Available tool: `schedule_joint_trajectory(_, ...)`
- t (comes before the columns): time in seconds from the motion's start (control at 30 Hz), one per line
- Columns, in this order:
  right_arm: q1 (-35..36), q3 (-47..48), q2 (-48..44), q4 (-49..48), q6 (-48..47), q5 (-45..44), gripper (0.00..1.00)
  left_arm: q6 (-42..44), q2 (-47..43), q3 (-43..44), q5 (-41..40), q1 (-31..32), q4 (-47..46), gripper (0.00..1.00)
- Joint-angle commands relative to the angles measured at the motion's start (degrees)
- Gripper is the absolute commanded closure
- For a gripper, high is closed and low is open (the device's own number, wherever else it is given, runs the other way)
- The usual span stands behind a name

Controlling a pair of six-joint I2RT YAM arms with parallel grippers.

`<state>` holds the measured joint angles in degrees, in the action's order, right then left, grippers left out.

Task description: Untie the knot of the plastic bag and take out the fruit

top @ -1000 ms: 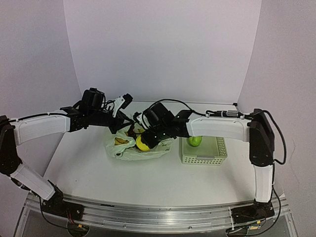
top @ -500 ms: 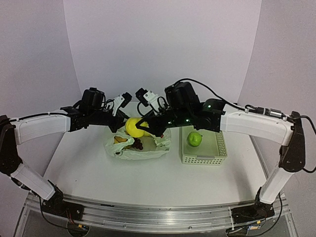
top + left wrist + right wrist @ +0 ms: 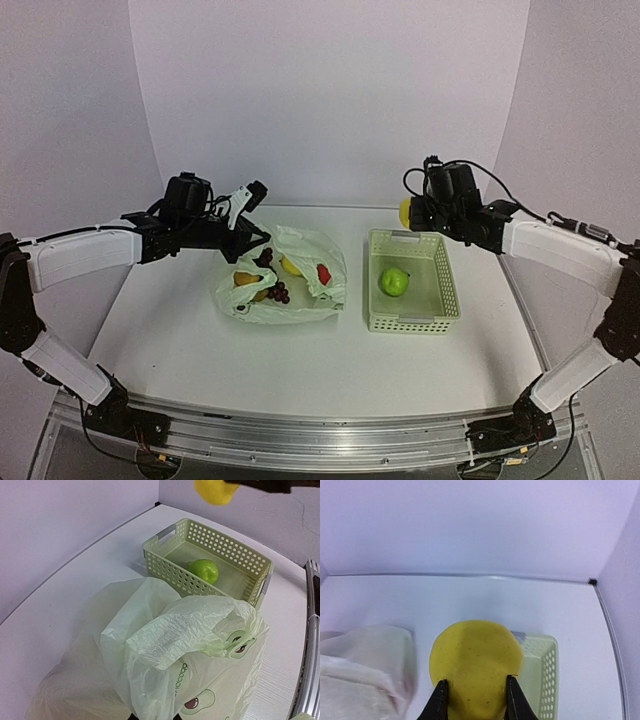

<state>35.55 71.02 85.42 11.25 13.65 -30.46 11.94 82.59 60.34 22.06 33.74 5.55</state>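
The plastic bag [image 3: 285,300] lies open on the table, left of middle; no knot shows. Inside it I see an orange piece [image 3: 246,280], a dark grape bunch [image 3: 277,292], a yellow fruit [image 3: 290,266] and a red fruit [image 3: 323,273]. My left gripper [image 3: 250,238] is shut on the bag's far left rim and holds it up; the plastic [image 3: 165,645] fills the lower part of its view. My right gripper [image 3: 410,212] is shut on a yellow lemon [image 3: 404,212] [image 3: 476,662], in the air over the basket's far edge. A green pear [image 3: 394,282] lies in the basket [image 3: 445,300].
The pale green perforated basket [image 3: 165,532] stands right of the bag, with the pear [image 3: 204,570] in it. The lemon [image 3: 215,490] hangs above it in the left wrist view. White walls close the back and both sides. The arm bases sit at the near edge.
My right gripper has lifted the lemon out of the bag and carried it right and back, to above the basket's far edge. The left gripper has stayed on the bag.
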Motion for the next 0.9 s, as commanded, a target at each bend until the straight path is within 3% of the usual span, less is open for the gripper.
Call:
schedule_joint_trajectory(0.0,-5.4,-0.7,6.8,1.5,7.0,-2.2,1.00,-0.4,-0.4,3.4,-0.1,-0.2,-0.6,1.00)
schedule_joint_trajectory(0.23,-8.5,7.5,17.2,7.5,4.1,4.0,1.00,-0.5,-0.1,4.1,-0.1,-0.2,0.2,1.00)
schedule_joint_trajectory(0.3,-8.5,10.2,18.3,12.8,3.9,4.6,0.83,-0.4,-0.2,4.1,-0.1,-0.2,0.2,1.00)
schedule_joint_trajectory(0.37,-8.5,12.0,18.2,17.1,3.6,5.9,0.53,-0.3,-0.2,4.0,0.0,-0.3,0.1,1.00)
schedule_joint_trajectory(0.47,-8.5,13.2,16.4,20.2,3.1,8.1,0.25,-0.4,-0.1,3.8,0.3,-0.3,-0.3,1.00)
schedule_joint_trajectory(0.53,-8.2,13.6,14.5,20.9,2.1,9.4,0.14,-0.4,-0.1,3.5,0.6,-0.2,-0.7,1.00)
schedule_joint_trajectory(0.67,-5.3,15.8,11.0,22.5,-1.9,8.2,0.11,-0.6,-0.3,3.2,1.6,-0.2,-1.2,1.00)
schedule_joint_trajectory(0.77,2.0,19.2,10.0,22.3,-7.6,7.8,0.16,-0.4,-0.7,2.9,2.3,-0.3,-0.6,1.00)
schedule_joint_trajectory(0.87,10.5,21.1,10.8,18.7,-10.9,18.2,0.21,0.2,-1.0,2.7,2.5,-0.5,1.9,1.00)
